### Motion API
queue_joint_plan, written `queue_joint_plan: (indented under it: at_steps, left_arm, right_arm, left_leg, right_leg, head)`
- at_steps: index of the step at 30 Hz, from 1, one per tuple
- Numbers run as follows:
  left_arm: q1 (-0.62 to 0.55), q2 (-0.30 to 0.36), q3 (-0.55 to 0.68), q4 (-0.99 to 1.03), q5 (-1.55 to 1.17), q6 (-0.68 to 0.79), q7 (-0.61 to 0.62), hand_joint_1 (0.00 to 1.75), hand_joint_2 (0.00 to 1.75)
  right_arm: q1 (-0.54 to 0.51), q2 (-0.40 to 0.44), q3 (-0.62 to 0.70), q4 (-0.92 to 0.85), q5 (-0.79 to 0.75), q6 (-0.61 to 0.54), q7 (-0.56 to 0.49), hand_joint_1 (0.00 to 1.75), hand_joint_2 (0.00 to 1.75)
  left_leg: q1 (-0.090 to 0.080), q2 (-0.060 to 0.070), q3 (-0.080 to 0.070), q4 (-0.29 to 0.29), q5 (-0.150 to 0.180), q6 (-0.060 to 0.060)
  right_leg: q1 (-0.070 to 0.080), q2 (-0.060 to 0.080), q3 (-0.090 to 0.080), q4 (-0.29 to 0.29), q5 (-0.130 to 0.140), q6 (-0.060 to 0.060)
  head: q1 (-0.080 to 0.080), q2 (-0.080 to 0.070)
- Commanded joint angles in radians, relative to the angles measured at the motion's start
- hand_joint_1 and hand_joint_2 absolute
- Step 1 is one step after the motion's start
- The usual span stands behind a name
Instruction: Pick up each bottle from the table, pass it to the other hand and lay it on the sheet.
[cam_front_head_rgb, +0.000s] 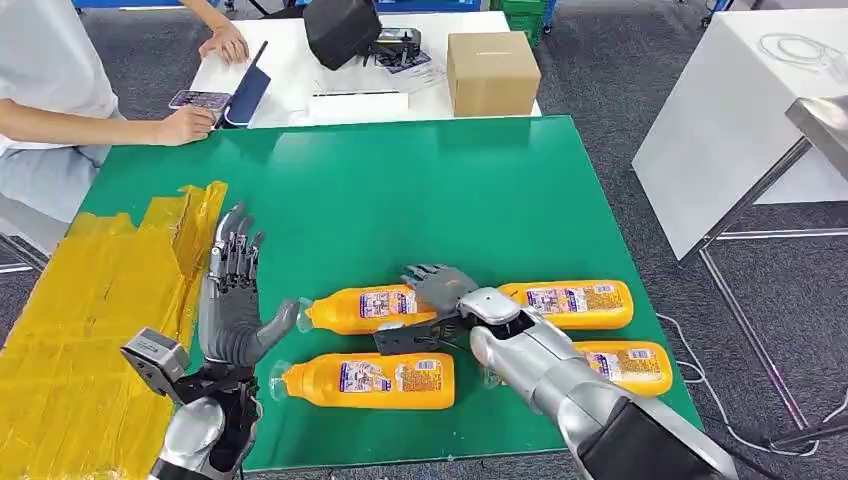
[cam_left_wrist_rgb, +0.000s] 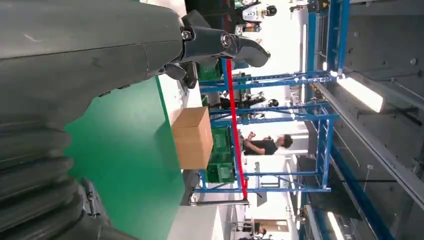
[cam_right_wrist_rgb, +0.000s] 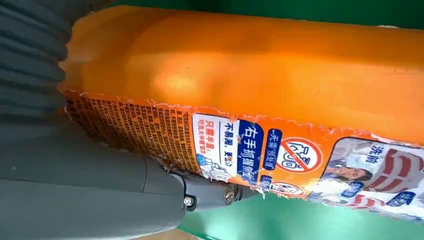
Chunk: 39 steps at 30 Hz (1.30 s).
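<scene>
You can't see the right hand's (cam_front_head_rgb: 437, 300) palm or whether its fingers close: it covers the base of one bottle (cam_front_head_rgb: 365, 309). The right forearm hides part of two more bottles (cam_front_head_rgb: 630, 367). The bottle's label (cam_right_wrist_rgb: 260, 150) print can be read up close in the right wrist view.

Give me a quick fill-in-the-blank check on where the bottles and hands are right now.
1. ____ orange bottles lie on the green table.
2. The right hand rests on the rear-left bottle, while the left hand holds ____.
3. The yellow sheet carries ____ bottles.

Missing words: four; nothing; no
</scene>
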Motion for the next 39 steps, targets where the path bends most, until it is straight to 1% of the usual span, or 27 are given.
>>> queue_joint_plan:
  at_steps: [1,2,4,5,6,7,8,10,11,12,13,14,18,19,20,23,27,28,29,31,33,35,36,37,39]
  left_arm:
    - [-0.038,-0.003,-0.013,0.063,0.006,0.000,0.006,0.00,1.75]
    - [-0.035,-0.002,-0.012,0.060,0.007,0.000,0.007,0.00,1.75]
    - [-0.029,-0.002,-0.010,0.053,0.007,0.000,0.008,0.00,1.75]
    - [-0.021,-0.001,-0.007,0.046,0.006,-0.001,0.011,0.00,1.75]
    - [-0.017,-0.001,-0.007,0.042,0.006,-0.003,0.012,0.00,1.75]
    - [-0.011,-0.001,-0.005,0.035,0.005,-0.003,0.013,0.00,1.75]
    - [-0.007,0.000,-0.005,0.031,0.004,-0.003,0.013,0.00,1.75]
    - [0.005,0.003,-0.004,0.014,0.003,-0.003,0.014,0.00,1.75]
    - [0.007,0.004,-0.004,0.009,0.002,-0.003,0.014,0.00,1.75]
    - [0.011,0.005,-0.004,0.003,0.000,-0.003,0.015,0.00,1.75]
    - [0.011,0.005,-0.004,0.003,0.000,-0.003,0.015,0.00,1.75]
    - [0.011,0.005,-0.004,0.003,0.000,-0.003,0.015,0.00,1.75]
    - [0.011,0.005,-0.004,0.003,0.000,-0.003,0.015,0.00,1.75]
    - [0.008,0.009,-0.010,0.006,-0.007,-0.008,0.016,0.00,1.75]
    - [0.009,0.007,-0.011,0.007,-0.007,-0.007,0.016,0.00,1.75]
    - [0.008,0.007,-0.013,0.012,-0.007,-0.007,0.016,0.00,1.75]
    - [0.008,0.007,-0.014,0.017,-0.007,-0.005,0.016,0.00,1.75]
    - [0.009,0.006,-0.015,0.018,-0.006,-0.004,0.016,0.00,1.75]
    - [0.009,0.007,-0.016,0.019,-0.006,-0.003,0.016,0.00,1.75]
    - [0.009,0.008,-0.026,0.022,-0.007,-0.003,0.016,0.00,1.75]
    - [0.007,0.011,-0.041,0.028,-0.011,-0.001,0.013,0.00,1.75]
    - [0.007,0.013,-0.053,0.032,-0.015,0.007,0.010,0.00,1.75]
    - [0.008,0.013,-0.057,0.033,-0.016,0.011,0.009,0.00,1.75]
    - [0.008,0.014,-0.060,0.033,-0.016,0.013,0.010,0.00,1.75]
    - [0.004,0.016,-0.069,0.039,-0.016,0.015,0.024,0.00,1.75]
  right_arm:
    - [-0.043,0.014,0.069,0.095,0.023,-0.018,0.037,0.87,1.75]
    - [-0.040,0.016,0.066,0.095,0.027,-0.041,0.039,1.29,1.75]
    - [-0.035,0.018,0.058,0.089,0.030,-0.075,0.042,1.64,1.75]
    - [-0.028,0.020,0.046,0.080,0.033,-0.113,0.046,1.75,1.75]
    - [-0.022,0.020,0.033,0.071,0.029,-0.137,0.047,1.73,1.75]
    - [-0.007,0.017,0.005,0.047,0.017,-0.194,0.040,1.75,1.75]
    - [0.002,0.017,-0.012,0.036,0.006,-0.216,0.033,1.75,1.75]
    - [0.037,0.005,-0.067,-0.017,-0.026,-0.307,0.009,1.75,1.75]
    - [0.046,0.001,-0.078,-0.031,-0.030,-0.328,0.003,1.75,1.75]
    - [0.053,-0.004,-0.082,-0.042,-0.029,-0.326,0.002,1.75,1.75]
    - [0.053,-0.004,-0.082,-0.042,-0.029,-0.326,0.002,1.75,1.75]
    - [0.053,-0.004,-0.082,-0.042,-0.029,-0.326,0.002,1.75,1.75]
    - [0.053,-0.004,-0.082,-0.042,-0.029,-0.326,0.002,1.75,1.75]
    - [0.105,-0.003,-0.187,-0.123,-0.087,-0.452,-0.034,1.75,1.75]
    - [0.120,-0.012,-0.206,-0.118,-0.086,-0.537,-0.052,1.75,1.75]
    - [0.140,-0.030,-0.222,-0.143,-0.087,-0.527,-0.064,1.75,1.75]
    - [0.157,-0.024,-0.252,-0.158,-0.074,-0.545,-0.076,1.75,1.75]
    - [0.168,-0.019,-0.282,-0.170,-0.067,-0.580,-0.094,1.75,1.75]
    - [0.183,-0.011,-0.317,-0.193,-0.071,-0.638,-0.122,1.75,1.75]
    - [0.225,-0.004,-0.381,-0.256,-0.108,-0.719,-0.188,1.75,1.75]
    - [0.267,0.000,-0.441,-0.337,-0.161,-0.759,-0.238,1.75,1.75]
    - [0.316,0.016,-0.533,-0.429,-0.207,-0.759,-0.290,1.75,1.75]
    - [0.325,0.019,-0.547,-0.443,-0.218,-0.759,-0.297,1.75,1.75]
    - [0.341,0.027,-0.571,-0.470,-0.248,-0.759,-0.310,1.75,1.75]
    - [0.373,0.036,-0.599,-0.525,-0.341,-0.737,-0.357,1.75,1.75]
  left_leg:
    - [0.000,-0.001,0.002,-0.001,0.000,0.000]
    - [0.000,-0.001,0.002,0.000,0.000,0.000]
    - [0.000,-0.001,0.002,0.000,-0.001,0.000]
    - [0.001,0.000,0.003,0.000,-0.001,0.000]
    - [0.000,0.000,0.003,0.000,-0.001,0.000]
    - [0.001,0.000,0.002,0.000,-0.001,0.000]
    - [0.000,0.000,0.002,-0.001,-0.001,0.000]
    - [0.000,0.000,0.003,-0.001,-0.001,0.000]
    - [0.000,0.000,0.002,-0.001,-0.001,0.000]
    - [0.000,0.000,0.001,-0.001,0.000,0.000]
    - [0.001,0.000,0.005,0.000,-0.002,0.000]
    - [0.000,0.000,0.001,0.000,-0.001,0.000]
    - [0.000,0.000,0.001,0.000,0.000,0.000]
    - [0.000,0.000,0.001,0.000,-0.001,0.000]
    - [0.001,0.001,0.002,0.000,-0.001,0.000]
    - [0.000,-0.002,0.001,0.000,0.000,0.000]
    - [0.001,-0.001,0.002,-0.001,-0.001,0.001]
    - [0.001,-0.001,0.004,0.000,-0.002,0.001]
    - [0.000,-0.001,0.001,0.000,0.000,0.000]
    - [0.000,-0.001,0.001,-0.001,-0.001,0.000]
    - [0.001,-0.001,0.003,0.000,-0.002,0.000]
    - [0.001,-0.002,0.003,0.000,-0.002,0.000]
    - [0.000,-0.002,0.000,-0.001,0.000,0.000]
    - [0.000,-0.002,0.001,0.000,-0.001,0.000]
    - [0.000,-0.002,0.001,0.000,-0.001,0.000]
  right_leg:
    - [0.000,-0.002,0.003,-0.001,-0.001,-0.001]
    - [0.000,-0.002,0.002,-0.001,-0.001,-0.001]
    - [0.001,-0.002,0.003,-0.001,-0.001,-0.001]
    - [0.001,-0.001,0.004,-0.001,-0.001,-0.001]
    - [0.001,-0.002,0.003,-0.001,-0.001,-0.001]
    - [0.001,-0.001,0.003,-0.001,-0.001,-0.001]
    - [0.000,-0.001,0.002,-0.001,-0.001,-0.001]
    - [0.001,-0.001,0.003,-0.001,-0.001,-0.001]
    - [0.001,-0.001,0.002,-0.001,-0.001,-0.001]
    - [0.000,-0.001,0.002,-0.001,-0.001,-0.001]
    - [0.002,-0.002,0.006,-0.002,-0.002,-0.002]
    - [0.001,-0.001,0.002,-0.001,-0.001,-0.001]
    - [0.000,-0.001,0.001,0.000,0.000,-0.001]
    - [0.001,-0.001,0.002,-0.001,-0.001,-0.001]
    - [0.001,-0.001,0.003,-0.001,-0.001,-0.001]
    - [0.000,-0.003,0.002,-0.001,-0.001,-0.001]
    - [0.001,-0.003,0.004,-0.002,-0.001,-0.001]
    - [0.001,-0.003,0.006,-0.002,-0.001,-0.001]
    - [0.000,-0.002,0.001,-0.001,-0.001,-0.001]
    - [0.000,-0.002,0.002,-0.001,-0.001,-0.001]
    - [0.001,-0.003,0.005,-0.002,-0.002,-0.002]
    - [0.001,-0.004,0.005,-0.002,-0.002,-0.002]
    - [0.000,-0.003,0.001,-0.001,-0.001,-0.001]
    - [0.001,-0.004,0.003,-0.001,-0.002,-0.001]
    - [0.000,-0.003,0.002,-0.001,-0.001,-0.001]
  head:
    - [0.000,0.000]
    - [0.000,0.000]
    - [0.000,0.000]
    - [0.000,0.000]
    - [0.000,0.000]
    - [0.000,0.000]
    - [0.000,0.000]
    - [0.000,0.000]
    - [0.000,0.000]
    - [0.000,0.000]
    - [0.000,0.000]
    - [0.000,0.000]
    - [0.000,0.000]
    - [0.000,0.000]
    - [0.000,0.000]
    - [0.001,0.000]
    - [0.000,0.000]
    - [0.000,0.000]
    - [0.000,0.000]
    - [0.000,0.000]
    - [0.000,0.000]
    - [0.000,0.000]
    - [0.000,0.000]
    - [0.000,0.000]
    - [0.000,0.000]
